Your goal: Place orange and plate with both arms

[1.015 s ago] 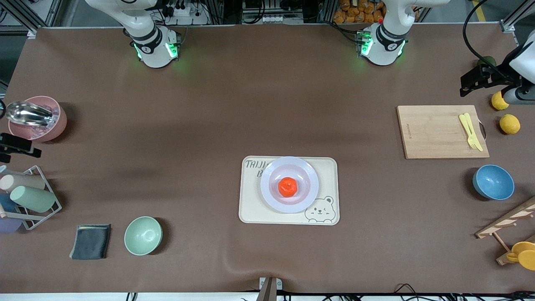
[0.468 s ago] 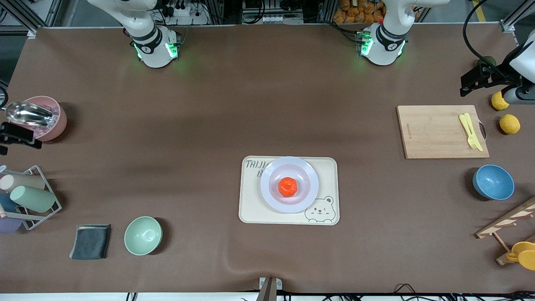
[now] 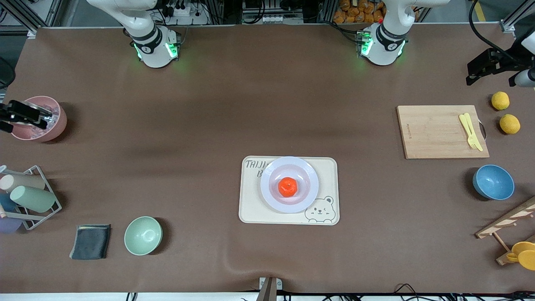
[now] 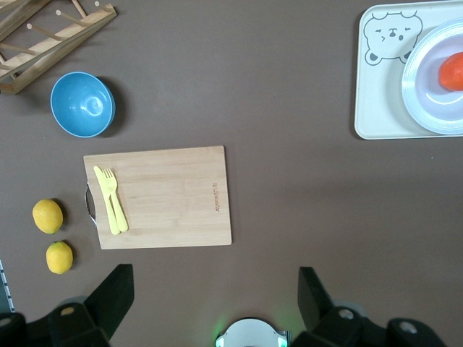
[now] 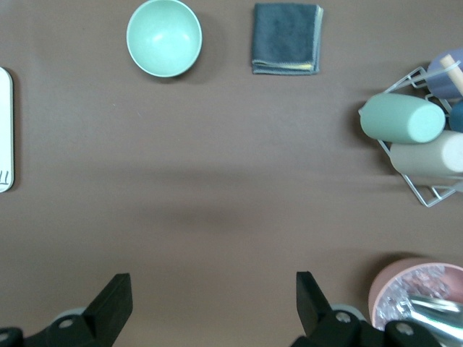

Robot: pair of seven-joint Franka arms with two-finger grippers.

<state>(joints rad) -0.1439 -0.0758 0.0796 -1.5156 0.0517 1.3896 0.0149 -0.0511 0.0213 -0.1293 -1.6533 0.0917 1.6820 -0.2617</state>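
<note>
We see the orange (image 3: 287, 187) sitting in the middle of the plate (image 3: 307, 171), and the plate resting on the cream tray (image 3: 328, 165) with the bear drawing at mid-counter (image 3: 209, 125). Nothing touches either of them.

Compared with a second ago, both arms have pulled farther away. Our left gripper (image 3: 493, 67) has risen off the two lemons (image 3: 500, 100) at the left arm's end of the counter and now hangs high, clear of them; our right gripper (image 3: 19, 113) has moved from above the cup rack (image 3: 31, 196) to over the pink bowl (image 3: 39, 119) at the right arm's end. In both wrist views the fingers (image 4: 108, 296) stand wide apart with nothing between them; the right ones (image 5: 108, 303) are just as wide.

The orange and plate have not shifted across these frames. We judge the placing done and the arms retreating to rest, so little or nothing of the task remains.
</note>
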